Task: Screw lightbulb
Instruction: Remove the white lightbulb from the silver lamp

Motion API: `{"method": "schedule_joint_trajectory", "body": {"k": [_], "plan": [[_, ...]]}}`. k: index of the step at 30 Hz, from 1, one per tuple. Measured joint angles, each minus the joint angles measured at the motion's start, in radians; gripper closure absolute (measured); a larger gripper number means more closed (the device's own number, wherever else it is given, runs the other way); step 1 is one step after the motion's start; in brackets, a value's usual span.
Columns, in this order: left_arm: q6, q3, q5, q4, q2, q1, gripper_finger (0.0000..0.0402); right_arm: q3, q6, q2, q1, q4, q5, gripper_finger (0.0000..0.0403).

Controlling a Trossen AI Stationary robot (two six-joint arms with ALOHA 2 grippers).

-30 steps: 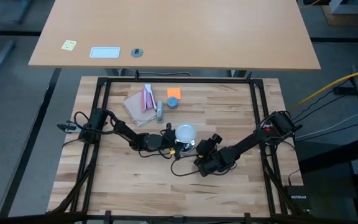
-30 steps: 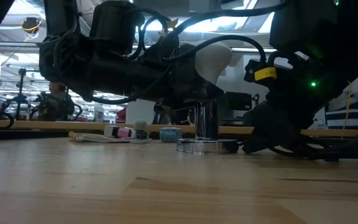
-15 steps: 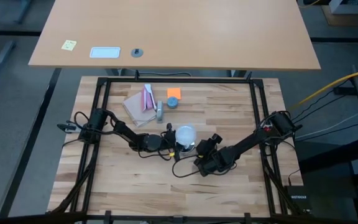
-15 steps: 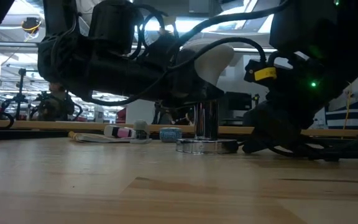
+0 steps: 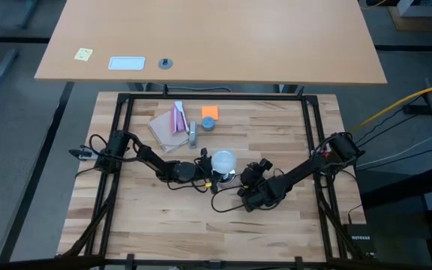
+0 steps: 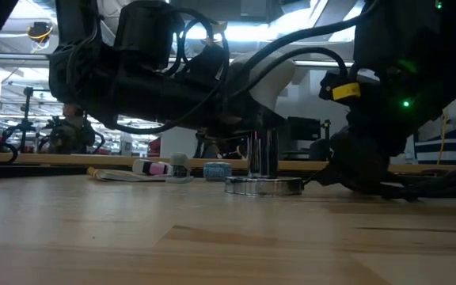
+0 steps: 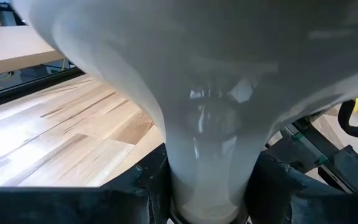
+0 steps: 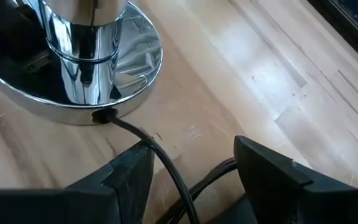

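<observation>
Left gripper (image 5: 207, 171) clamps the lightbulb (image 5: 223, 160) upright in its socket (image 6: 263, 184), seating unclear; right gripper (image 5: 247, 180) parted, empty, just beside.

Your bench (image 5: 156, 214) is a pale wood-plank top inside a black frame. The chrome socket base (image 8: 73, 81) sits flat on it near the middle, its thin black cord (image 8: 160, 165) trailing across the planks. Toward the far edge lie a pink packet (image 5: 172, 121), an orange square (image 5: 210, 112), a small blue-grey round piece (image 5: 208, 124) and a grey roll (image 5: 192, 133), grouped close together.
</observation>
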Motion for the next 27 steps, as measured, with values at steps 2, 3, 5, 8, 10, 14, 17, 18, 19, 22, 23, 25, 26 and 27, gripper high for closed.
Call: {"method": "schedule_joint_trajectory", "body": {"k": [2,3,5,8,10,14,17,18,19,22,23,25,26,27], "plan": [[-0.001,0.001,-0.002,-0.011,-0.001,0.000,0.0249,0.000,-0.001,0.000,0.000,0.003,0.005,0.0178],[-0.001,0.001,-0.003,-0.015,-0.001,0.000,0.0249,0.000,-0.008,0.000,0.000,0.005,0.006,0.0178],[-0.002,0.001,-0.003,-0.016,-0.001,0.000,0.0249,0.001,-0.030,-0.001,0.001,0.011,0.003,0.0178],[-0.008,-0.001,-0.003,0.009,0.000,0.002,0.0249,0.002,-0.049,-0.002,0.001,0.019,-0.004,0.0178],[-0.019,-0.002,-0.001,0.034,0.006,0.007,0.0250,0.002,-0.049,-0.002,0.001,0.019,-0.002,0.0178],[-0.033,-0.002,0.005,0.107,0.037,0.014,0.0261,0.002,-0.052,-0.003,0.001,0.020,0.004,0.0178],[-0.056,-0.002,0.036,0.168,0.069,0.016,0.0265,0.003,-0.085,-0.003,0.007,0.023,0.008,0.0178],[-0.059,-0.002,0.042,0.183,0.078,0.017,0.0264,0.003,-0.100,-0.005,0.011,0.022,0.010,0.0178],[-0.060,-0.002,0.044,0.196,0.085,0.017,0.0261,0.003,-0.107,-0.010,0.017,0.017,0.012,0.0178],[-0.063,0.000,0.054,0.200,0.088,0.016,0.0250,0.003,-0.131,-0.039,0.043,-0.015,0.009,0.0178],[-0.060,0.000,0.056,0.200,0.088,0.016,0.0248,0.003,-0.132,-0.050,0.054,-0.029,0.010,0.0178],[-0.060,0.000,0.060,0.198,0.088,0.016,0.0247,0.004,-0.132,-0.072,0.073,-0.061,0.018,0.0178],[-0.060,0.000,0.060,0.195,0.088,0.016,0.0247,0.004,-0.132,-0.085,0.082,-0.075,0.022,0.0178],[-0.058,0.000,0.060,0.191,0.088,0.016,0.0249,0.005,-0.132,-0.094,0.091,-0.086,0.023,0.0178]]}}
